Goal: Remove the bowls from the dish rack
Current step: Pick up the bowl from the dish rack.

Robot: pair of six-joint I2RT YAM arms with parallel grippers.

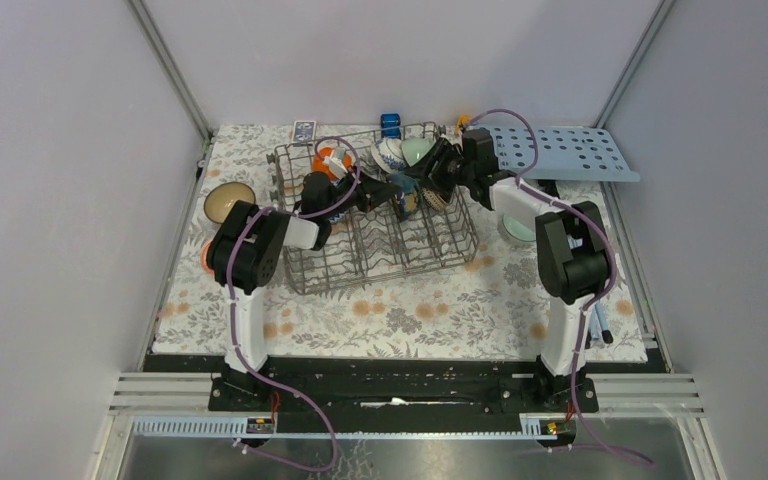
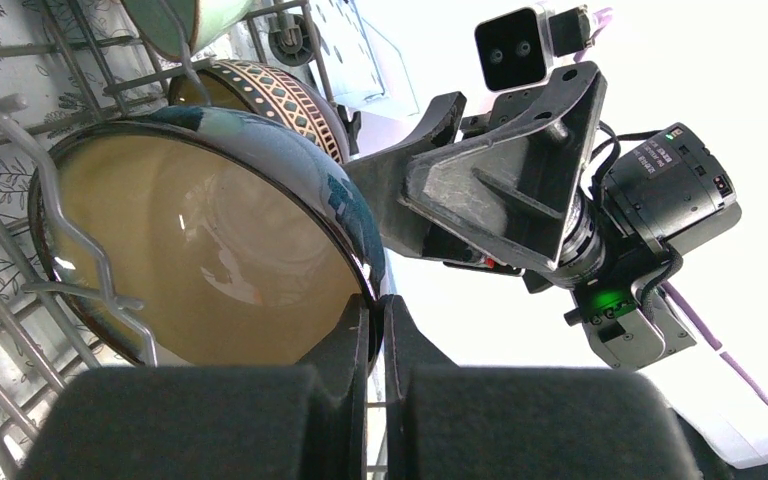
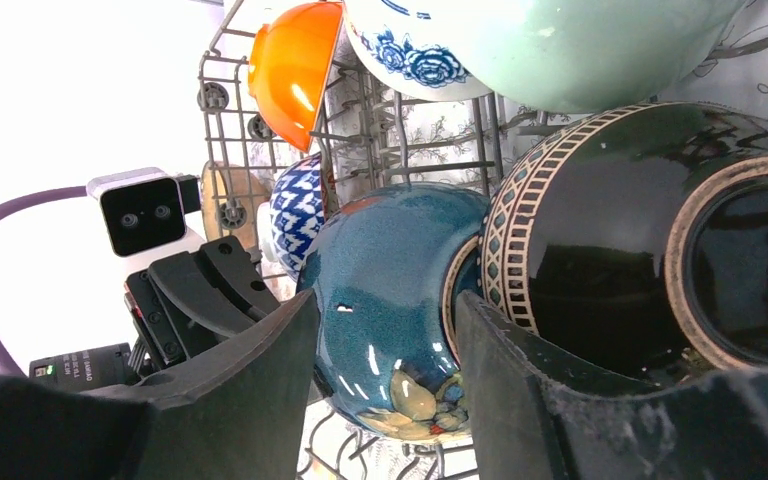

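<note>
The grey wire dish rack [image 1: 360, 255] stands mid-table with several bowls in its far half. My left gripper [image 2: 377, 318] is shut on the rim of a dark blue bowl [image 2: 210, 260] with a tan inside, still among the tines. From the other side my right gripper [image 3: 385, 335] is open around the same dark blue bowl [image 3: 400, 290]; one finger [image 3: 520, 380] sits between it and a dark brown patterned bowl [image 3: 620, 220]. An orange bowl [image 3: 295, 65], a blue-and-white bowl [image 3: 295, 210] and a pale green bowl [image 3: 560, 40] stand behind. In the top view both grippers [image 1: 385, 195] [image 1: 432, 180] meet over the rack.
A tan-lined bowl [image 1: 228, 200] and an orange bowl [image 1: 205, 255] sit on the floral mat left of the rack. A pale green bowl [image 1: 513, 228] sits to its right. A light-blue board with holes [image 1: 560, 150] lies at the back right. Small blue items [image 1: 390, 125] are behind the rack.
</note>
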